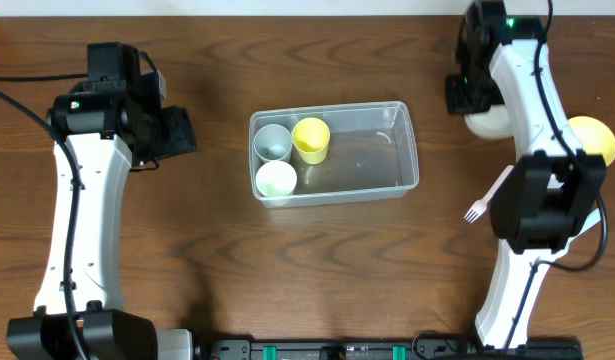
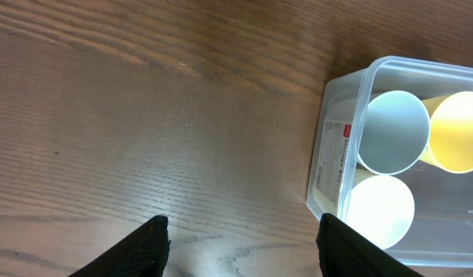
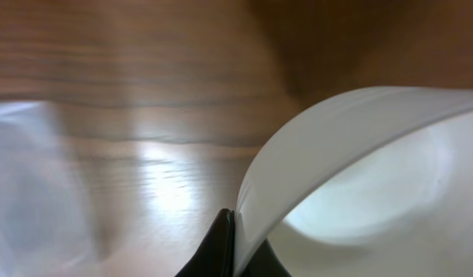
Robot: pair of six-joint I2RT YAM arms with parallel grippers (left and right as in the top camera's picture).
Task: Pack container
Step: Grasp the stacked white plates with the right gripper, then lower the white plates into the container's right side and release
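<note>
R gripper [image 3: 234,235] pinches white bowl [image 3: 359,173] rim, 3 o'clock of container [image 1: 414,150]; L gripper [image 2: 242,235] spread, at container's 9 o'clock.

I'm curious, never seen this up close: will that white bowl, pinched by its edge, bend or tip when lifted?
Probably light: the white bowl looks thin-walled, like plastic. Held by the right tool at one spot on its rim, it may hang tilted. Its smooth, glossy wall could slip a little or flex.
</note>
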